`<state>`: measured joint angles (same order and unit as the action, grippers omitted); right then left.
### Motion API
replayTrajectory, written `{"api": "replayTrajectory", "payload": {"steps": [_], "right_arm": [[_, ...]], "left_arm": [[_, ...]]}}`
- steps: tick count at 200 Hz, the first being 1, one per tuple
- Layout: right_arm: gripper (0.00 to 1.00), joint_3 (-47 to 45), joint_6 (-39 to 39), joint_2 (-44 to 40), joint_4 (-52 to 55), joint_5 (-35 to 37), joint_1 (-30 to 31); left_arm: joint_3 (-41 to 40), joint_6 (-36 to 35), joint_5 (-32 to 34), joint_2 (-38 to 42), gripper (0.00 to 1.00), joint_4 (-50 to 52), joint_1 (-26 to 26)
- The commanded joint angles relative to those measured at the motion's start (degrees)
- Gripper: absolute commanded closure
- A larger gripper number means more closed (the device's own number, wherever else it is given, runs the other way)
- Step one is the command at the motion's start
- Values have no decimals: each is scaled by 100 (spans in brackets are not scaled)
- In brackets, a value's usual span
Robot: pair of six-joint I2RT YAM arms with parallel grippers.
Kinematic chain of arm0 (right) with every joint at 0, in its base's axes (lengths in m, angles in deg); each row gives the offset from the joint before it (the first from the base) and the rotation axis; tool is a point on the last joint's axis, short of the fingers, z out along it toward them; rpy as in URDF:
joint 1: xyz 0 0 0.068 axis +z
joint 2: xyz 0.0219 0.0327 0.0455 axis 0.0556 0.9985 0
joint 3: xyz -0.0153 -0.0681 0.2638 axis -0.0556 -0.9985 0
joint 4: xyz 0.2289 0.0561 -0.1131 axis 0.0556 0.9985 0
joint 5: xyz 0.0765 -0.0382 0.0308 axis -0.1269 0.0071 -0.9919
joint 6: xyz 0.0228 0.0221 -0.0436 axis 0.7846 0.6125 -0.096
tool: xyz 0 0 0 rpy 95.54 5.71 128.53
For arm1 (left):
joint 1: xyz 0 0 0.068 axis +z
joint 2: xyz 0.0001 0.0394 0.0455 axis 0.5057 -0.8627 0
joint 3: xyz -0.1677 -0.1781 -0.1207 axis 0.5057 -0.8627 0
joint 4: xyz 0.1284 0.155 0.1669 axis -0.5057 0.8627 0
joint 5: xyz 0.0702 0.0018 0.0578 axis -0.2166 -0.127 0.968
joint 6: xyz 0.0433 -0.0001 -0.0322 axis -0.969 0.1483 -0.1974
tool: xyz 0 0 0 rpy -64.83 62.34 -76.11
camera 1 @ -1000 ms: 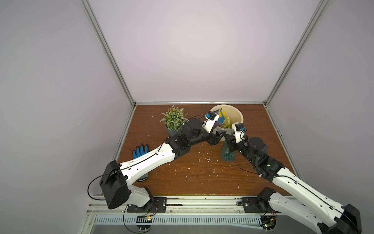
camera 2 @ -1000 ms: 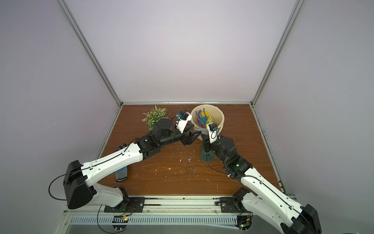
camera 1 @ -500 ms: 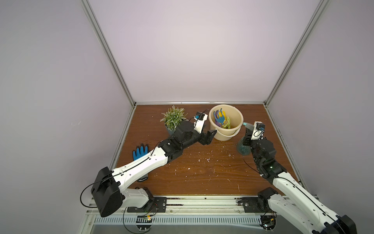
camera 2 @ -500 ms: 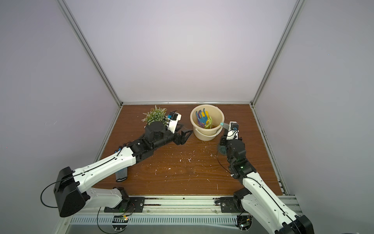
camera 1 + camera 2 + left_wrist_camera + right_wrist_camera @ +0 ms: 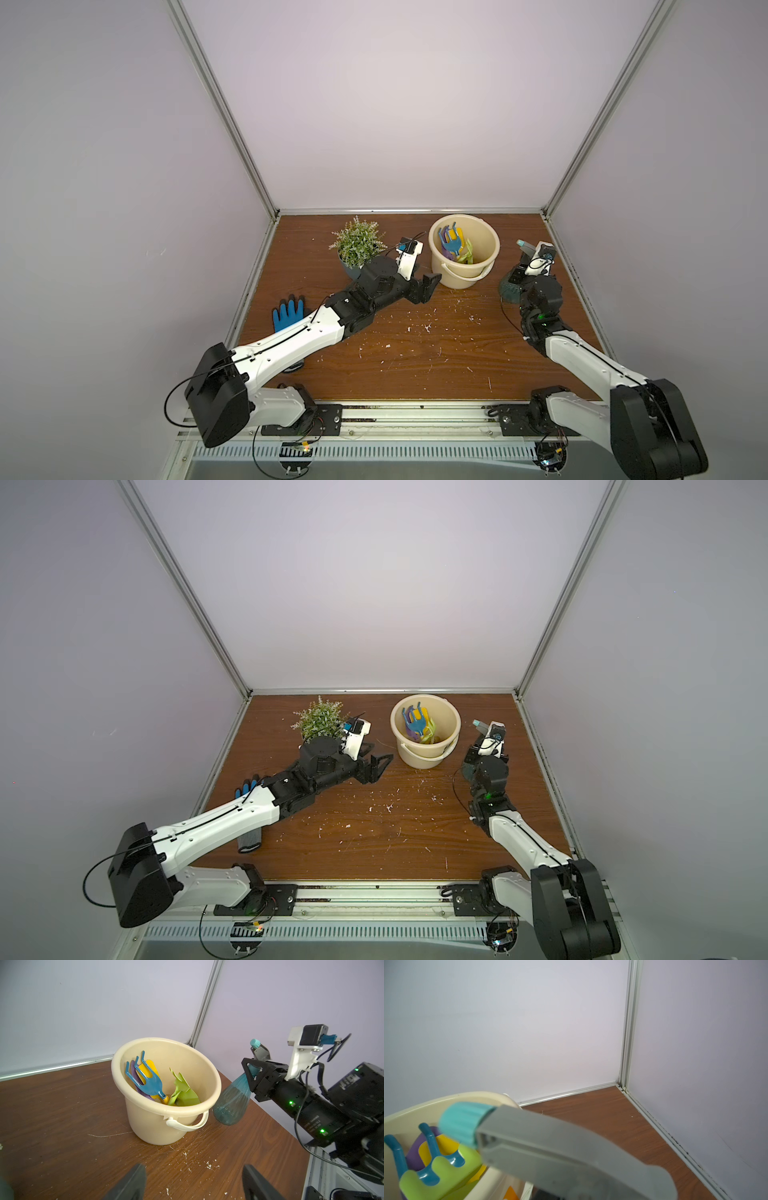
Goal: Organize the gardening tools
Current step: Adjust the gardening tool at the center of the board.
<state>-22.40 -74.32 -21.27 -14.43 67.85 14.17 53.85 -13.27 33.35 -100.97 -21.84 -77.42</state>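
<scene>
**Tools in the bucket, bottle held by the right gripper**

In both top views the bucket (image 5: 451, 277) stands just right of frame centre, at the back of the table (image 5: 415, 361). It holds a blue fork (image 5: 148, 1082), a lime tool (image 5: 182, 1094), a yellow trowel (image 5: 148, 1068) and a purple trowel (image 5: 131, 1068), heads up and leaning on the inner wall. The bucket's handle hangs down on the near side.

Right of the bucket, the right gripper (image 5: 523, 264) is clenched on the neck of the teal bottle (image 5: 508, 289), below its grey trigger head. The left wrist view shows the bottle tilted, with its body just beside the bucket and outside it. Whether its base touches the table cannot be told.

The left gripper (image 5: 428, 288) hovers just left of the bucket without touching it, jaws spread with nothing between them. Further left, a plant (image 5: 357, 245) stands behind the left arm. A blue glove (image 5: 288, 315) lies partly under that arm, near the table's left edge. White flecks (image 5: 426, 328) are scattered on the wood in front of the bucket.
</scene>
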Motion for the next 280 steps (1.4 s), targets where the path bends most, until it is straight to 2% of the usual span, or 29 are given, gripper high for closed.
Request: {"api": "replayTrajectory", "payload": {"steps": [1,94,183,218,280], "right_arm": [[79,93,36,241,-1004,-333,-56],[80,307,63,839,-1074,-1159,-25],[80,210,25,933,-1007,-1443,188],[76,192,-202,973,-900,-1279,345],[65,183,-174,992,-808,-1176,428]], "left_arm": [[-68,48,142,186,23,-67,43],[-209,76,262,282,24,-66,52],[-157,84,198,119,24,-163,59],[-182,79,198,125,24,-175,58],[-204,50,200,140,23,-158,79]]}}
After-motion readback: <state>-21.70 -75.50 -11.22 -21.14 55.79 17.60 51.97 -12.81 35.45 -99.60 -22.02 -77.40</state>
